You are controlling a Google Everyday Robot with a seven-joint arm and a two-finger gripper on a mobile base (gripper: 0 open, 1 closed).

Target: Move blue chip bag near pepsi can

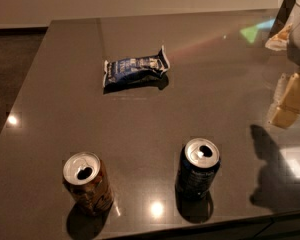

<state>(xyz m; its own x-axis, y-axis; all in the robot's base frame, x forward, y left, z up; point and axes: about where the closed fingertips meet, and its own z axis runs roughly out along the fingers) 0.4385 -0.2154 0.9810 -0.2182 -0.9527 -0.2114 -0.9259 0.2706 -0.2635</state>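
Crinkled dark-blue foil chip bag, white lettering unreadable, lying at 11 o'clock from navy silver-topped drink can, well apart. Brown-orange can at its 9 o'clock. Pale yellowish gripper at 3 o'clock, seemingly holding nothing; spread wide open.

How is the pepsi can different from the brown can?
The pepsi can is dark navy; the brown-orange can is brownish orange. The pepsi can stands to the right, closer to the hand at the far right edge of the table; the brown-orange can stands left. Both stand upright with silver tops.
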